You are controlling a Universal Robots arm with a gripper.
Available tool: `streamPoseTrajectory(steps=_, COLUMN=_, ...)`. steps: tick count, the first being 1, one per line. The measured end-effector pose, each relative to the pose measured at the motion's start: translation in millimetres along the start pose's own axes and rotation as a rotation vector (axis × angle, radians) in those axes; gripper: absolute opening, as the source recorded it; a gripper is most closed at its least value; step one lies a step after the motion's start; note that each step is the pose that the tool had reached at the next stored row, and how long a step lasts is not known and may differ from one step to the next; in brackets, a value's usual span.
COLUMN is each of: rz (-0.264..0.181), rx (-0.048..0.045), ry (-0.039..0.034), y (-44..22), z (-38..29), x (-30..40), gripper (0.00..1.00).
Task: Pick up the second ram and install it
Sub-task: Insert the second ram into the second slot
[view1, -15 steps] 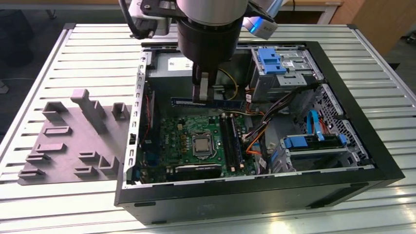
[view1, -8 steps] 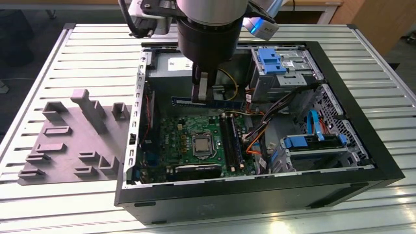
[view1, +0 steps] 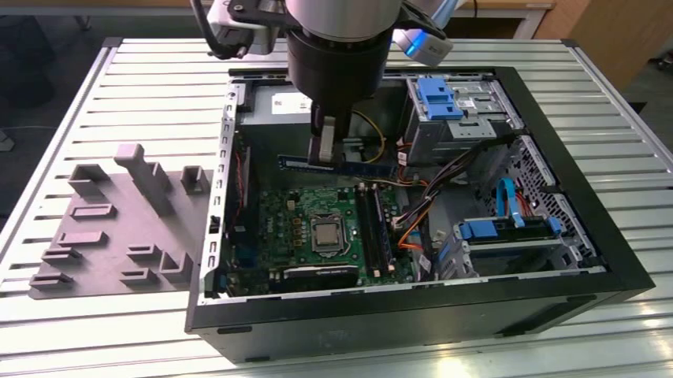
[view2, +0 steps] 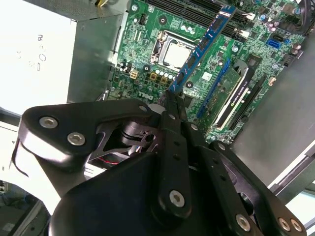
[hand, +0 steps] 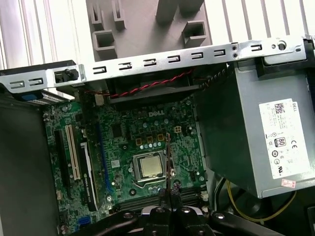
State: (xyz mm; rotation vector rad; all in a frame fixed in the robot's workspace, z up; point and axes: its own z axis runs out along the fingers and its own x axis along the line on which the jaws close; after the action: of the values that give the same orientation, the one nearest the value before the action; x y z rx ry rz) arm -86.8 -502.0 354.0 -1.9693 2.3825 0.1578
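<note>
The gripper (view1: 328,154) reaches down into the open computer case (view1: 421,311), pinching the second ram (view1: 363,166) tight by its upper edge. The dark stick hangs level in the air above the motherboard (view1: 299,216), not touching it, towards the motherboard's power-supply (view1: 276,102) side. The grey holder tray (view1: 105,236) lies outside the case, well apart from the motherboard.

My arm (view1: 339,47) vertical over case (view1: 421,323), wrist pointing straight down. Gripper (view1: 327,157) inside case walls, jaws pinched on second ram (view1: 363,167), stick held level.
</note>
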Motion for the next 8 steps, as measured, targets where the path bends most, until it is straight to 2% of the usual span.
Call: streamPoseTrajectory(steps=8, rz=0.031, rx=0.0031, ry=-0.0016, y=0.0, z=0.0, x=0.0, gripper=0.11)
